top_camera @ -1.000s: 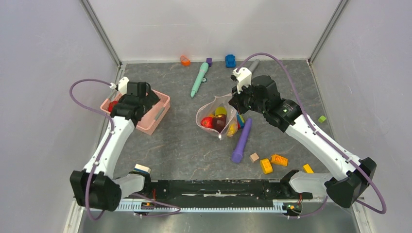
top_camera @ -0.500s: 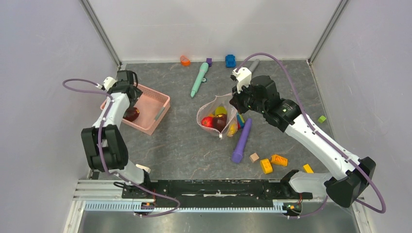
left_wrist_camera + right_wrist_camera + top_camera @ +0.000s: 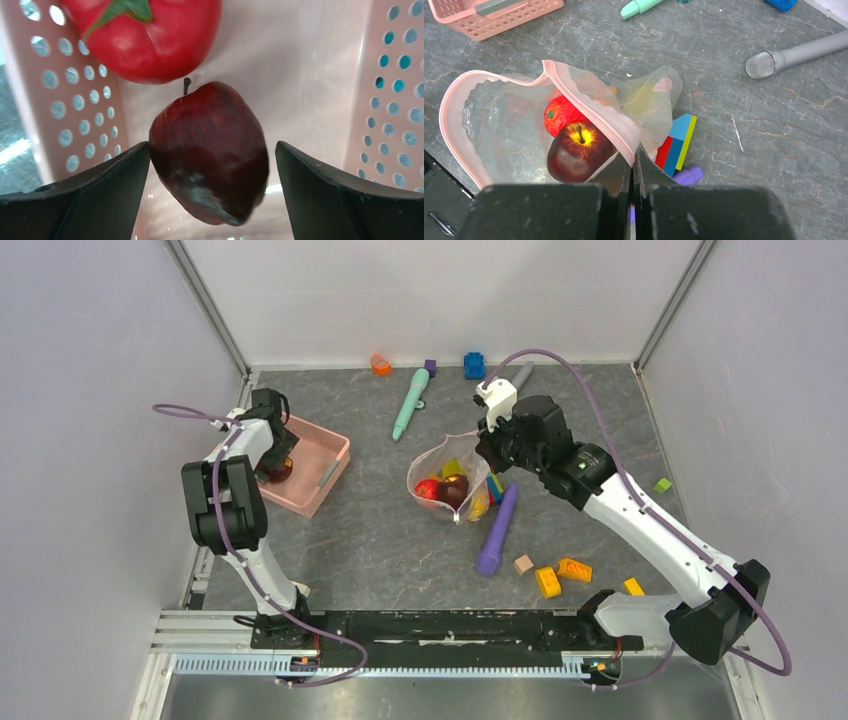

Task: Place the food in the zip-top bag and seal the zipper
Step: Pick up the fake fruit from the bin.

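Inside the pink basket (image 3: 325, 472) my left gripper (image 3: 277, 462) stands open. In the left wrist view a dark maroon apple (image 3: 210, 150) lies between the fingers of that gripper (image 3: 212, 145), and a red tomato (image 3: 150, 35) lies just beyond it. The clear zip-top bag (image 3: 445, 475) sits mid-table with its mouth held open. My right gripper (image 3: 635, 152) is shut on the bag's pink zipper (image 3: 589, 107) edge. Within the bag (image 3: 499, 120) are a maroon apple (image 3: 576, 152), a red fruit (image 3: 559, 115) and some yellow food (image 3: 455, 467).
A multicoloured block (image 3: 679, 142) and a purple stick (image 3: 497, 530) lie against the bag's right side. A teal marker (image 3: 410, 403), a grey microphone (image 3: 794, 52), and blue (image 3: 474, 365) and orange (image 3: 381, 364) toys lie at the back. Yellow blocks (image 3: 560, 575) are front right.
My left arm has folded back and its gripper has dropped into the basket's left end, around the maroon apple. The right gripper still holds the bag's edge, nearly unmoved.
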Controlling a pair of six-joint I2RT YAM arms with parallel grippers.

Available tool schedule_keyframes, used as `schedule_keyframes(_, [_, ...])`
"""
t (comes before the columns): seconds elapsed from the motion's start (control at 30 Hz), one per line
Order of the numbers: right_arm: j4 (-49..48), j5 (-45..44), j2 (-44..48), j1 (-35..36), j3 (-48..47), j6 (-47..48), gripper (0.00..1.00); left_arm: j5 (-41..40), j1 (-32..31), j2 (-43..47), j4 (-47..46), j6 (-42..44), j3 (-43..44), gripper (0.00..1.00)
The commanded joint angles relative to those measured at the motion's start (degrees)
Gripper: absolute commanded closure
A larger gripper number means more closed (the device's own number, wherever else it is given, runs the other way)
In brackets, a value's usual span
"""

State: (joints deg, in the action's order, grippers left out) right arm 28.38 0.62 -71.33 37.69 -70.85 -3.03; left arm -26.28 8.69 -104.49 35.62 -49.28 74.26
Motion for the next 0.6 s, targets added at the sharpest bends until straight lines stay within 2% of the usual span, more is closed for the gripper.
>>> schedule_keyframes(0.0, [-0.03, -2.14, -0.40, -0.25, -0.58, 1.14, 1.00, 1.89, 0.32, -2.30, -0.61, -2.58, 2.22, 0.00])
schedule_keyframes(0.17, [-0.04, -2.12, -0.90, -0.25, -0.63, 1.27, 1.00, 3.76, 0.36, -3.69, -1.38, -2.36, 2.22, 0.01])
schedule_keyframes(0.3, [-0.08, -2.12, -1.01, -0.27, -0.69, 1.36, 1.00, 6.28, 0.36, -3.64, -1.47, -2.14, 1.66, 0.07])
schedule_keyframes(0.43, [-0.08, -2.09, -1.07, -0.25, -0.60, 1.36, 1.00, 10.92, 0.36, -3.05, -2.44, -1.62, 0.57, 0.21])
schedule_keyframes(0.57, [-0.07, -1.87, -0.87, -0.30, -0.61, 1.18, 1.00, 14.23, 0.35, -1.27, -3.44, -1.44, -0.99, 0.49])
